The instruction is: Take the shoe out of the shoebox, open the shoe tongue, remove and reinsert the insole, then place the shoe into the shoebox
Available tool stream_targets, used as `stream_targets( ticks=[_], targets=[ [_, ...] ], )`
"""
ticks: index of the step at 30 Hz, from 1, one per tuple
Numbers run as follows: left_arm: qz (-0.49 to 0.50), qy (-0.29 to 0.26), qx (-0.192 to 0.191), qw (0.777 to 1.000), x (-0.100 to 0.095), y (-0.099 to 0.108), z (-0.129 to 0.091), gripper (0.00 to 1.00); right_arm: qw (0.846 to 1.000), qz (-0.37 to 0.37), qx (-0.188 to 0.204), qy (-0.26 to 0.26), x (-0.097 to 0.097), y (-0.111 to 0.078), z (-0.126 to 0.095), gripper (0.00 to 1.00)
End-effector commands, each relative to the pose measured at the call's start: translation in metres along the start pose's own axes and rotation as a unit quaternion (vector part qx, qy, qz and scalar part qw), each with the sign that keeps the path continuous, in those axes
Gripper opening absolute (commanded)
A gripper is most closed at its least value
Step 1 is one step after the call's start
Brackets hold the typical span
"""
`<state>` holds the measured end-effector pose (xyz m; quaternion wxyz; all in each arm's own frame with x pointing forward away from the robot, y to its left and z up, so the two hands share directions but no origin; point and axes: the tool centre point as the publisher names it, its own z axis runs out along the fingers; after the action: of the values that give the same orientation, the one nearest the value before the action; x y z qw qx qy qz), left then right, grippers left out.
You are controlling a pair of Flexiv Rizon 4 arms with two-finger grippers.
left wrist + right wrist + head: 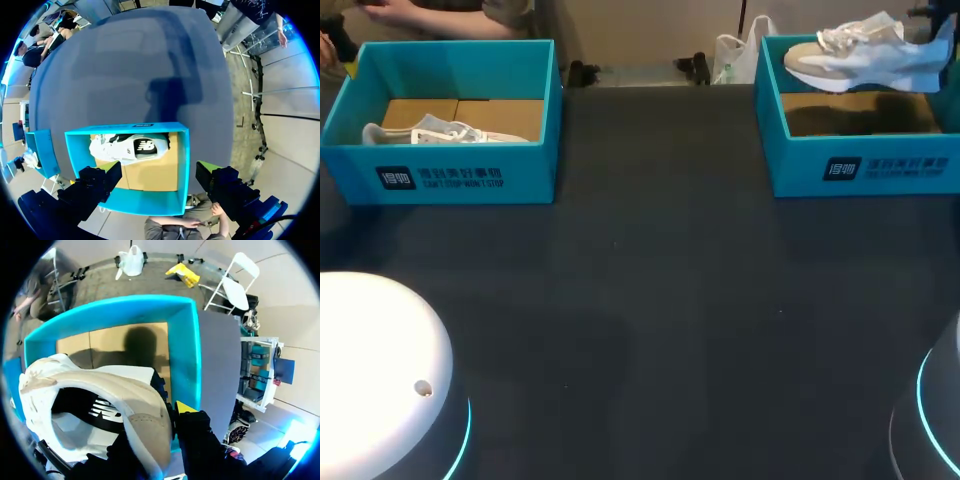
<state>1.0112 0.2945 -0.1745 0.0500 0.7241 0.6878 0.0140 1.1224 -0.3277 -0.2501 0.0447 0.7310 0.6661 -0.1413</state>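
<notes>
One white shoe (860, 55) in right gripper (157, 422) above rectangular cardboard shoebox (865, 165).

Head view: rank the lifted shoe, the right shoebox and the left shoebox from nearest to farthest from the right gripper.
1. Lifted shoe: held in the right gripper, at far right.
2. Right shoebox: just beneath the shoe.
3. Left shoebox: far off at the left side.

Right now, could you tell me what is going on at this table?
The right gripper holds a white shoe by its heel, in the air above the right shoebox. The left gripper hangs open over the left shoebox, where a second shoe lies untouched. Whether the lifted shoe is coming out or going back, I cannot tell.
</notes>
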Motion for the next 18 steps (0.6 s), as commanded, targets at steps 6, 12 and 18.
stream_targets(
  ticks=[6, 12, 18],
  targets=[
    [0.000, 0.001, 0.000, 1.000, 0.000, 0.000, 0.000, 1.00, 0.997, -0.021, -0.078, -0.007, 0.008, -0.036, -0.042, 0.00],
    [0.000, 0.001, 0.000, 1.000, 0.000, 0.000, 0.000, 1.00, 0.995, -0.041, -0.093, -0.018, 0.016, -0.046, -0.056, 0.00],
    [0.000, 0.001, 0.000, 1.000, 0.000, 0.000, 0.000, 1.00, 0.994, -0.050, -0.096, -0.015, 0.026, -0.051, -0.066, 0.00]
  ],
)
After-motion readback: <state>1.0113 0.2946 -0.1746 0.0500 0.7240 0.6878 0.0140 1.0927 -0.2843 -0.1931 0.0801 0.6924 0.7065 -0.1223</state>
